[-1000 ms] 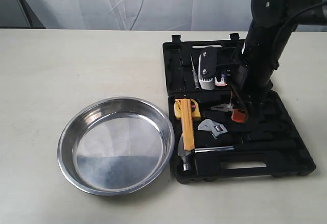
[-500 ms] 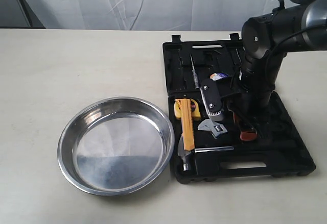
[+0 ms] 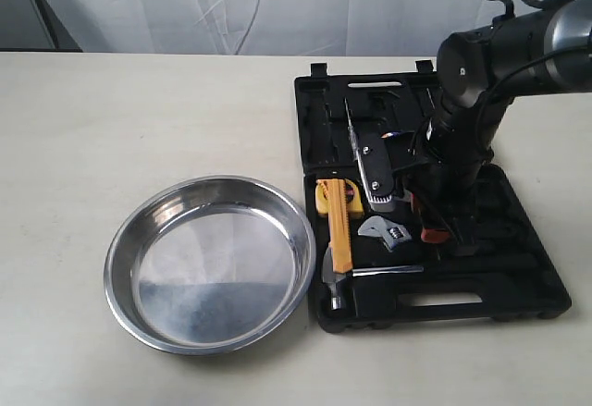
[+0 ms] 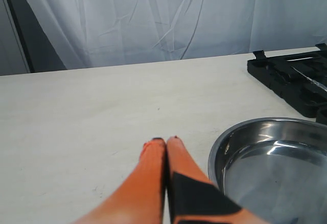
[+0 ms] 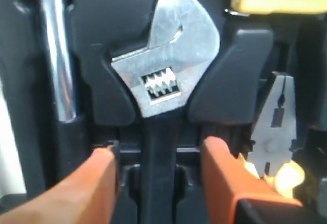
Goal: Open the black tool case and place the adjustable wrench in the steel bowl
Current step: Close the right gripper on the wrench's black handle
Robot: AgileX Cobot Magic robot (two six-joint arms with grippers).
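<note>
Over the open black tool case, right hand, spread apart, straddles adjustable wrench handle, pre-grasp; next clamp and lift toward steel bowl; left hand together.

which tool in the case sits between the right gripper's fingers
The wrench: its black handle runs between the open right gripper; the hammer and pliers lie aside.

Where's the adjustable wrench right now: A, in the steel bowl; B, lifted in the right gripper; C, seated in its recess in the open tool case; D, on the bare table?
C: the adjustable wrench lies seated in the black tool case, the right gripper open astride its handle, the steel bowl empty.
</note>
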